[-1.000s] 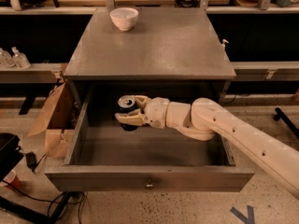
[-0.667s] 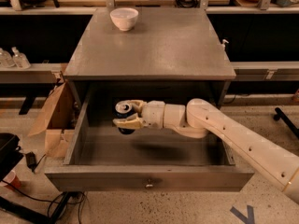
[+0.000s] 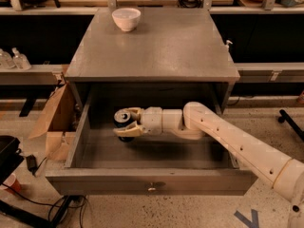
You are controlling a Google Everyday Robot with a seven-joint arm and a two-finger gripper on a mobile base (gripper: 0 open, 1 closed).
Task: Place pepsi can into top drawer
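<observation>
The top drawer (image 3: 147, 185) is pulled wide open below the grey cabinet top, its front panel with a small metal knob (image 3: 152, 189) facing me. My gripper (image 3: 126, 122) reaches in from the right and is shut on the pepsi can (image 3: 123, 119), a dark blue can with a silver top. The can is upright, held inside the drawer over its left half, just above the drawer floor. My white arm (image 3: 228, 137) crosses the drawer's right side.
A white bowl (image 3: 126, 19) stands at the back left of the cabinet top (image 3: 156, 46). An open cardboard box (image 3: 54, 122) sits on the floor left of the drawer. Shelving with bottles (image 3: 14, 60) runs behind, cables lie on the floor at lower left.
My gripper has moved slightly left and lower inside the drawer, carrying the can with it. The drawer and the bowl have not moved.
</observation>
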